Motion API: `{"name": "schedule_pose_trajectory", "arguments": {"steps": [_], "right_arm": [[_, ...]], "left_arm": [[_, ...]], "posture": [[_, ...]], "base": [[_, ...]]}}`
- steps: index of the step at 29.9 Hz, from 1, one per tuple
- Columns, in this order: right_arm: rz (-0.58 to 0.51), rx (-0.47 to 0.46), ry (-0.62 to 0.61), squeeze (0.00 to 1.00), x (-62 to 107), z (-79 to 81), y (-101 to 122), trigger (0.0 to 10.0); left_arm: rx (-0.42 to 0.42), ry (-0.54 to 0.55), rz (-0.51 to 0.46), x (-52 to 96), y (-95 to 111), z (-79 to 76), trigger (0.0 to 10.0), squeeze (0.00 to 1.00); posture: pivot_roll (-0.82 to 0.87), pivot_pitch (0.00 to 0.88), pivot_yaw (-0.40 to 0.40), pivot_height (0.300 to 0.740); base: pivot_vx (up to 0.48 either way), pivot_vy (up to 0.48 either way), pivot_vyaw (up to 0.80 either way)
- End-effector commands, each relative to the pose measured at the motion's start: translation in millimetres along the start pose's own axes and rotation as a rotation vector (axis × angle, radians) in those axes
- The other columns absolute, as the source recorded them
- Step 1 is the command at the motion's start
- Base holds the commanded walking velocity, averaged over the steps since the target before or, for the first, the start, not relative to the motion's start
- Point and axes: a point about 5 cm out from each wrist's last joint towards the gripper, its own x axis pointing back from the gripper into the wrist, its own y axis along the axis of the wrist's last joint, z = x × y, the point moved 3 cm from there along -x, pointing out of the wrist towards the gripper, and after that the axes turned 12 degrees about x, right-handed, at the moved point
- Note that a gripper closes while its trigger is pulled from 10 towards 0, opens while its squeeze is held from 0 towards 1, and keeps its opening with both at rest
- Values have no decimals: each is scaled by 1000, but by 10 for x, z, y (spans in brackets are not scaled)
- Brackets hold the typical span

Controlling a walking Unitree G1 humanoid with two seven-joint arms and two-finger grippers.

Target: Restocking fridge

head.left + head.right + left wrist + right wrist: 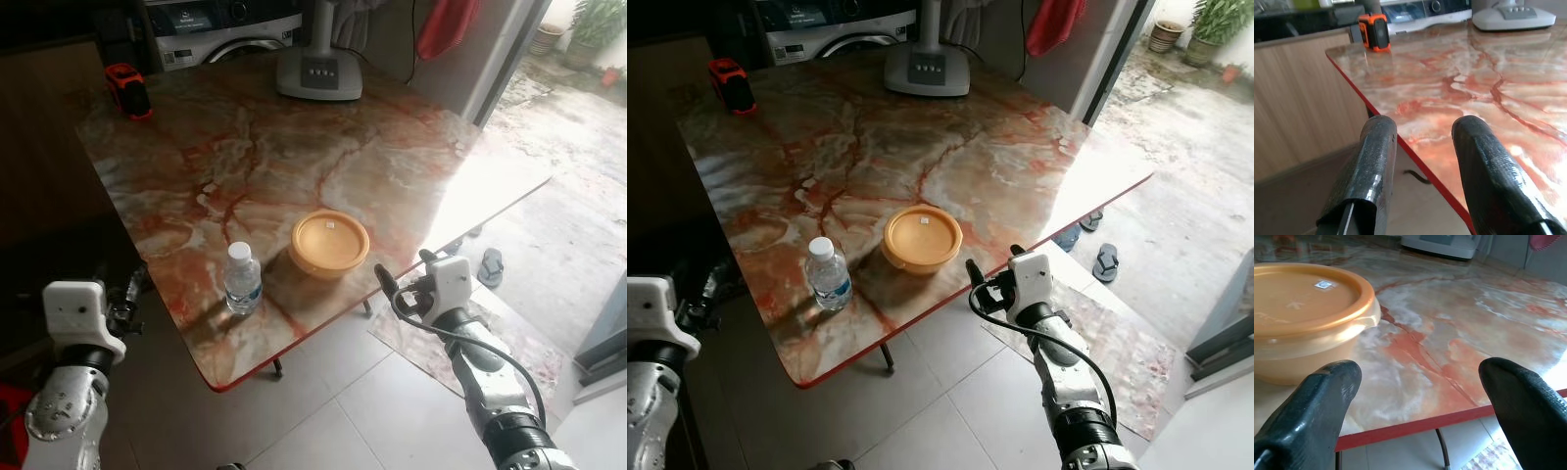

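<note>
Both grippers hang just off the near edge of the marble table (392, 166), fingers spread apart and holding nothing. From the right wrist view, the right gripper (1420, 396) points over the red table edge at bare table top to the right of the orange bowl (329, 242), which sits lidded on the table close to that edge; the gripper does not touch it. The water bottle (242, 278) stands upright on the table just beside the bowl, on the robot's left of it and nearer the table's corner. The left gripper (1422, 147) sits off the table's left edge, apart from the bottle. At the table's far side stand a white fan base (318, 70) and, well apart from it, an orange tape measure (128, 90). Sandals (1105, 260) lie on the floor beyond the table's right edge.
</note>
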Motion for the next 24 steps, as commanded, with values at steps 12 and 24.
{"name": "schedule_pose_trajectory", "arguments": {"steps": [12,24], "right_arm": [[-96,-101,-178,0,36,-331,136,10000],[-130,-146,-228,0,67,-388,199,10000]], "left_arm": [[-5,-37,-72,-37,-2,-241,10000,0],[17,-33,-68,-15,-37,-272,10000,0]], "posture": [[88,112,-87,740],[89,101,-81,740]], "base": [[0,0,0],[0,0,0]]}}
